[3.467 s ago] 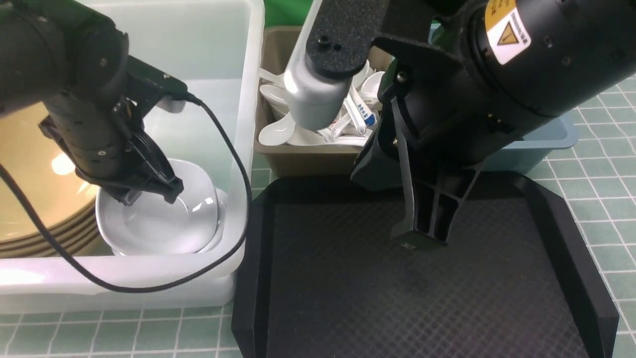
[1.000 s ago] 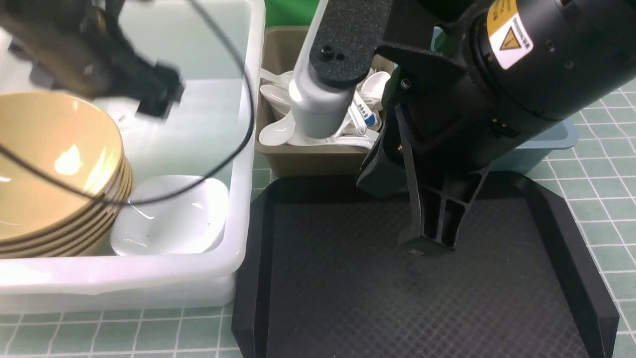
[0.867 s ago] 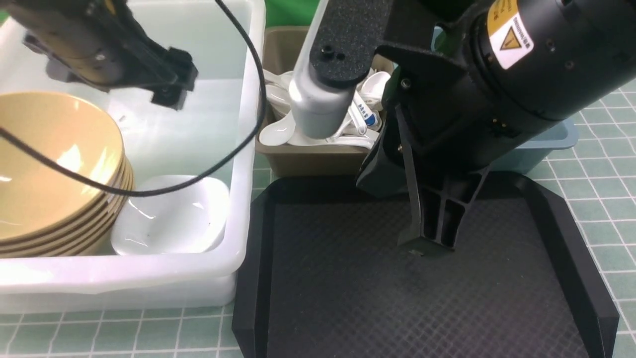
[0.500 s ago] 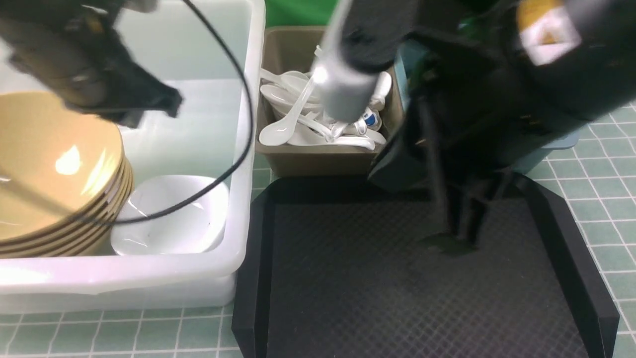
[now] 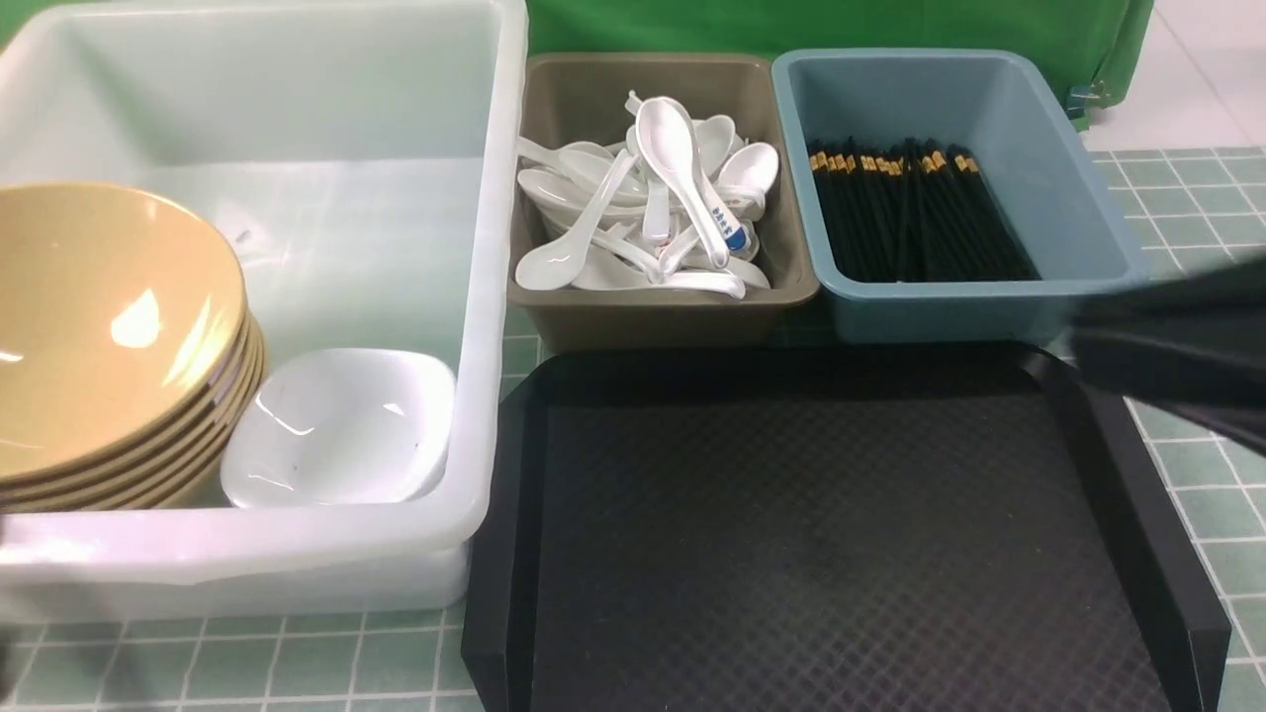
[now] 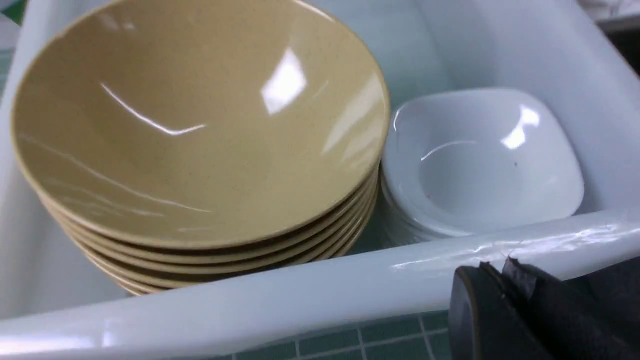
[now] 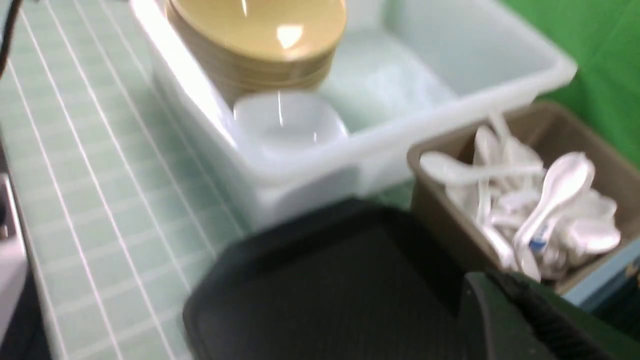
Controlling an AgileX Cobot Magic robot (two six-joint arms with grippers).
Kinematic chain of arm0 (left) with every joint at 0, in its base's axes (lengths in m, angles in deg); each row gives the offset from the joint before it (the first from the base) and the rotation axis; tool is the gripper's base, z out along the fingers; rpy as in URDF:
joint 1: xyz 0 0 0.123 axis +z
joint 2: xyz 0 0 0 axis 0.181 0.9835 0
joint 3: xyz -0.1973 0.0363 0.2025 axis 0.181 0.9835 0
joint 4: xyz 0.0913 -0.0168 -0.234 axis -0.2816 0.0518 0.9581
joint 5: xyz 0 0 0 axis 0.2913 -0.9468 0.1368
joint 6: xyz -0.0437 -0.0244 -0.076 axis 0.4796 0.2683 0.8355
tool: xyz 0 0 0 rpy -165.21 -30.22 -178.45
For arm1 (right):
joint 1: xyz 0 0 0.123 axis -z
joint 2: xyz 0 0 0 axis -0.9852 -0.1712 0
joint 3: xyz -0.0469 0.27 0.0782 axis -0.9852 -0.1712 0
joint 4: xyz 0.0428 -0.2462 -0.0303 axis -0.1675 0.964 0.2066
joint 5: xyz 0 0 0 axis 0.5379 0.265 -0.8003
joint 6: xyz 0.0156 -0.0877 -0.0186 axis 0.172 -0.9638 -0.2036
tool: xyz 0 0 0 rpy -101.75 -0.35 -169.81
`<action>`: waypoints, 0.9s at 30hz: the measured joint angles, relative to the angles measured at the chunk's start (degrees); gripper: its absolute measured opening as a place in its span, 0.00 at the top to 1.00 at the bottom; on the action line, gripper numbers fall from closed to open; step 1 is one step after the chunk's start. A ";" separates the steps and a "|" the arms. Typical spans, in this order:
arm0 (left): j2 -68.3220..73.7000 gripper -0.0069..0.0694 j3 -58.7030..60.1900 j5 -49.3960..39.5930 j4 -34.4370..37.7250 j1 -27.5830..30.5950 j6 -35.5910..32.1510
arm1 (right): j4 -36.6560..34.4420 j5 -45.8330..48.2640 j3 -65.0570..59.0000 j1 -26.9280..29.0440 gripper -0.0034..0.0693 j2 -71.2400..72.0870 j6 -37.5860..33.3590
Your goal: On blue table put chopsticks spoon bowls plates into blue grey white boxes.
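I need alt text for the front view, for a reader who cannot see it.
A black tray lies bare before three boxes on a tiled table: a white tub with stacked tan bowls and white plates, a grey box of spoons, a blue box of chopsticks.

The bench (image 5: 1187, 188) is pale blue-green with a grid of thin white lines. Directly on it, along the far side, stand a large translucent white tub (image 5: 485, 297) at left, a grey-brown bin (image 5: 653, 321) in the middle and a dusty-blue bin (image 5: 940, 316) at right. A black textured tray (image 5: 811, 534) lies on it just in front of the two smaller bins, beside the tub.
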State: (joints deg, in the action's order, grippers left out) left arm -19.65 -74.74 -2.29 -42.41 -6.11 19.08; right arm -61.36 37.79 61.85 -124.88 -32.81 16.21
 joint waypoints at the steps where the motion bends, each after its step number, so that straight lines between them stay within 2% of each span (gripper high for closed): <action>1: -1.65 0.90 0.62 0.20 -0.34 0.00 0.77 | -0.25 -0.94 -0.89 0.00 0.89 0.88 0.00; 5: -16.43 0.90 4.73 0.11 -2.57 0.00 5.24 | -2.53 -10.53 -8.94 0.00 0.89 8.08 0.00; 9: -18.83 0.90 5.45 -0.32 -3.64 0.00 5.20 | -3.76 -14.29 -11.84 0.00 0.89 9.73 0.16; 27: -18.84 0.90 5.63 0.99 -3.81 0.00 3.25 | -4.01 -16.37 -12.67 0.05 0.89 9.55 0.16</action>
State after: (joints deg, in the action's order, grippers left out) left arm -38.48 -69.11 -1.30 -46.22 -6.11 22.33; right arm -65.37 21.41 49.18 -124.83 -23.25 16.38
